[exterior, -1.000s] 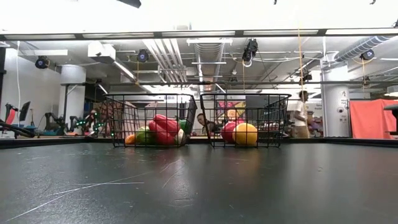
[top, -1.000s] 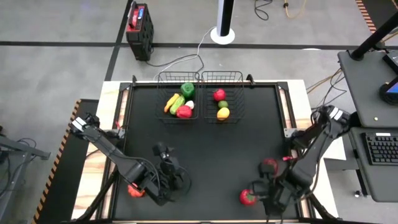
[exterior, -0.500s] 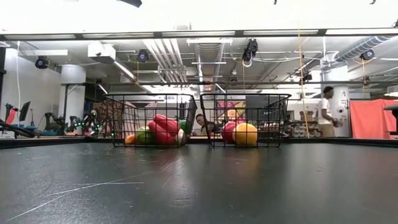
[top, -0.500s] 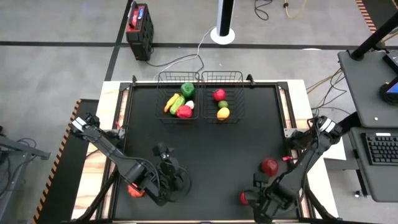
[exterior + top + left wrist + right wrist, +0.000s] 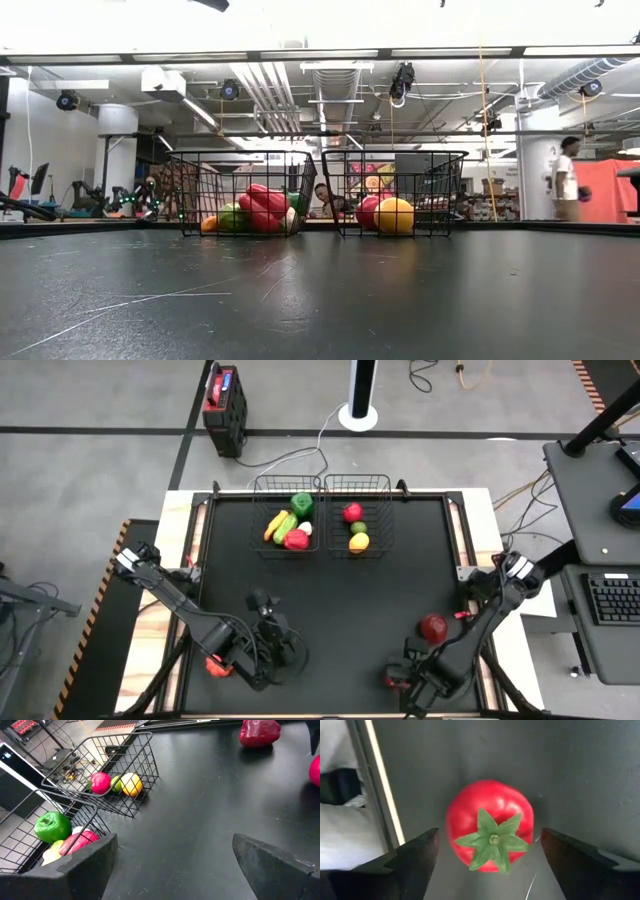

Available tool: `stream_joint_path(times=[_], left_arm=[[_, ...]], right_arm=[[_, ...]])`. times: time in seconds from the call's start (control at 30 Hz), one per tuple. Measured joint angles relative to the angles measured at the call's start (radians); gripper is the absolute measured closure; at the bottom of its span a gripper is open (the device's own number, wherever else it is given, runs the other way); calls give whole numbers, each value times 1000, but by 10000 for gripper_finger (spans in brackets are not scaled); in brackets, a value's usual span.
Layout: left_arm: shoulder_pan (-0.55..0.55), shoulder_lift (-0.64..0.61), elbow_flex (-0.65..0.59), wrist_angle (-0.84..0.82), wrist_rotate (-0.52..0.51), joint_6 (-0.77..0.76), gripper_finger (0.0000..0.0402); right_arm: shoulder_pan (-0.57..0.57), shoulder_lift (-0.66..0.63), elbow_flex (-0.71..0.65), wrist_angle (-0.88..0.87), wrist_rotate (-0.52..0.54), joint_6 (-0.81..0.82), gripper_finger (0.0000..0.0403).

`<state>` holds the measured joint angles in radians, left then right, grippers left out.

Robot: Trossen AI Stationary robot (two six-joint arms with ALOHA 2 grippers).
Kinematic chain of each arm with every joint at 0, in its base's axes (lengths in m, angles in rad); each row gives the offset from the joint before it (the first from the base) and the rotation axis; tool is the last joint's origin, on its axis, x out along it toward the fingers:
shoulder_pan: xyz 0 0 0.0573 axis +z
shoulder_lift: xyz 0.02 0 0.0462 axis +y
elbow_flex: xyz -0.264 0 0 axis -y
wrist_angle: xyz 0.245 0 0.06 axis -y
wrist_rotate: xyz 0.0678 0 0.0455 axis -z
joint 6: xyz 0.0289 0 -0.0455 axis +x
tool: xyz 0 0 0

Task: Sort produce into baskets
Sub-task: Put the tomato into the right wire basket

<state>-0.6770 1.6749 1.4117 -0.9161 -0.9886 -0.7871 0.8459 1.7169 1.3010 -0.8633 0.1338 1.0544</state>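
A red tomato with a green stalk (image 5: 490,822) lies on the black table near its front edge; it also shows in the high view (image 5: 391,678). My right gripper (image 5: 490,831) is above it, open, one finger on either side, with gaps showing on both sides. My left gripper (image 5: 175,855) is open and empty over the table's near left (image 5: 263,603). A dark red piece (image 5: 433,627) lies on the table right of centre. The left basket (image 5: 287,515) and the right basket (image 5: 357,515) stand at the far edge, each holding several produce pieces.
A light rail of the table's edge (image 5: 376,790) runs close beside the tomato. A red-orange thing (image 5: 214,666) shows under my left arm. In the low view, both baskets (image 5: 245,195) (image 5: 400,193) show, and a person (image 5: 567,185) walks in the room behind.
My right gripper has moved toward the table's left, over the tomato, which it now partly covers in the high view. The tomato has stayed in place.
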Motion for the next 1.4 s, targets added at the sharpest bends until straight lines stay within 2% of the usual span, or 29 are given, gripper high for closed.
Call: stream_joint_path(times=[0.2,0.53,1.03,1.2,1.4], left_arm=[[0,0,0,1,0,-6,27],[0,0,0,8,1,-7,27],[0,0,0,8,1,19,27],[5,0,0,11,2,52,27],[5,0,0,10,3,86,27]], right_arm=[[-2,20,-1,1,-2,1,58],[-2,47,-1,0,5,-11,72],[-10,27,0,-16,1,-17,131],[-31,14,54,-113,-7,-50,132],[-101,13,208,-314,-6,-147,132]])
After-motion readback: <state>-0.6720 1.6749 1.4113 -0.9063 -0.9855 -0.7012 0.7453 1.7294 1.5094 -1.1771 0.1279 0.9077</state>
